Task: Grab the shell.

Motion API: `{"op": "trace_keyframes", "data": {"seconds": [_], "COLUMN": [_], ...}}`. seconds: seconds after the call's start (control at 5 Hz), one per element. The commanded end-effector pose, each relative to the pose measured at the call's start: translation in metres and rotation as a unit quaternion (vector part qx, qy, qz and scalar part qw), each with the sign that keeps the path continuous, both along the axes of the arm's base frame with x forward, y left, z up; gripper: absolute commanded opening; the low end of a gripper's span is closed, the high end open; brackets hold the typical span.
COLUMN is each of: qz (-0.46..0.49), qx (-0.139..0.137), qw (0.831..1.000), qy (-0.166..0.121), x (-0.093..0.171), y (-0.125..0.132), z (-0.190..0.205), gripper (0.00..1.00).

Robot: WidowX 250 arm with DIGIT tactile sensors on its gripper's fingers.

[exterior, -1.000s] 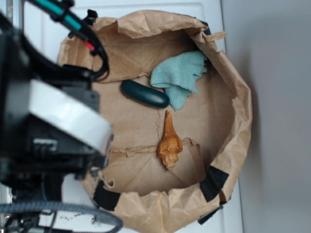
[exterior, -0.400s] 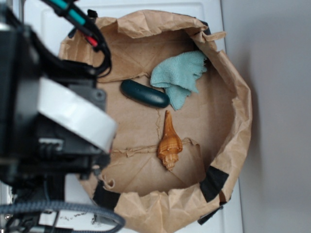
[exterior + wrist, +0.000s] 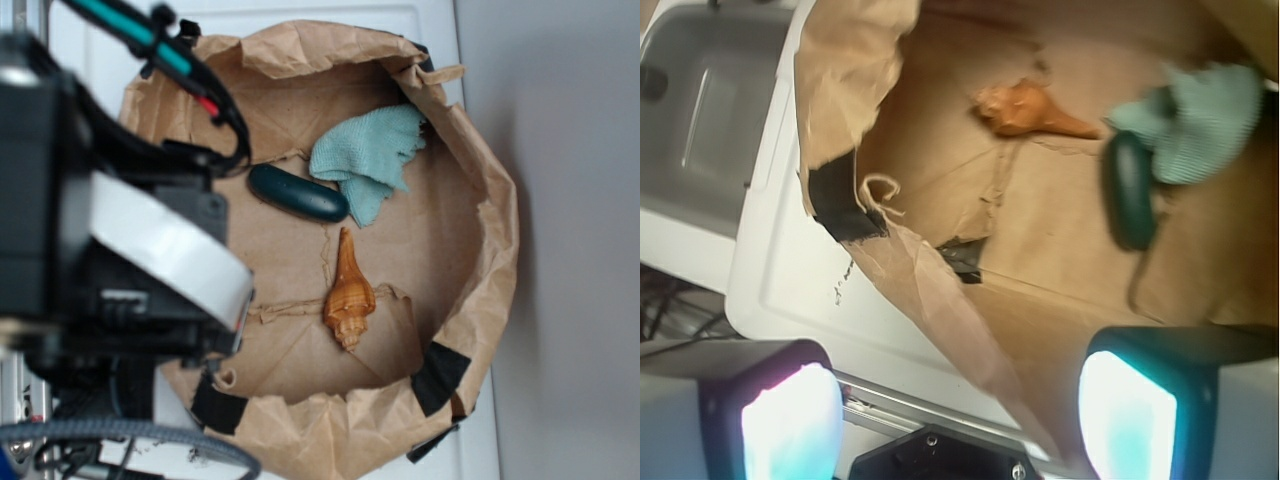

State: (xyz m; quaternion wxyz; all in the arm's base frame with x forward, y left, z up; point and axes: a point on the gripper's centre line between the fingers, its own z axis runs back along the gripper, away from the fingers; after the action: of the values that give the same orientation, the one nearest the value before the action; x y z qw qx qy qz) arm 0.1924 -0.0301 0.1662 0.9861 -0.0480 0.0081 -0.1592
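Brown paper basin [image 3: 480,180] holds shell [image 3: 348,292], cloth [image 3: 370,155]; gripper [image 3: 960,410] fingers spread apart.

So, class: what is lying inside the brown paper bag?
Inside the paper bag lie the shell, a dark green oblong object and a teal cloth. The arm hides the bag's left part.

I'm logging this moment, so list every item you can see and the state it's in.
Shell: lying on its side on the paper, untouched.
Green oblong object: lying flat, one end beside the cloth.
Cloth: crumpled against the wall.
Paper bag: open, rim rolled down, taped.
Gripper: fingers apart, holding nothing.
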Motion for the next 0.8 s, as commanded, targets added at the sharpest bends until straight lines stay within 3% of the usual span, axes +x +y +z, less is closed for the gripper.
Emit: {"op": "trace_keyframes", "data": {"seconds": [0.0,0.6], "qz": [0.053,0.143], "qx": [-0.036,0.05], "qw": [0.994,0.983], "qy": [-0.094,-0.103], "x": [0.018,0.037], "y": [0.023,0.018], "z": [0.0,-0.039], "gripper": [1.0,1.0]}}
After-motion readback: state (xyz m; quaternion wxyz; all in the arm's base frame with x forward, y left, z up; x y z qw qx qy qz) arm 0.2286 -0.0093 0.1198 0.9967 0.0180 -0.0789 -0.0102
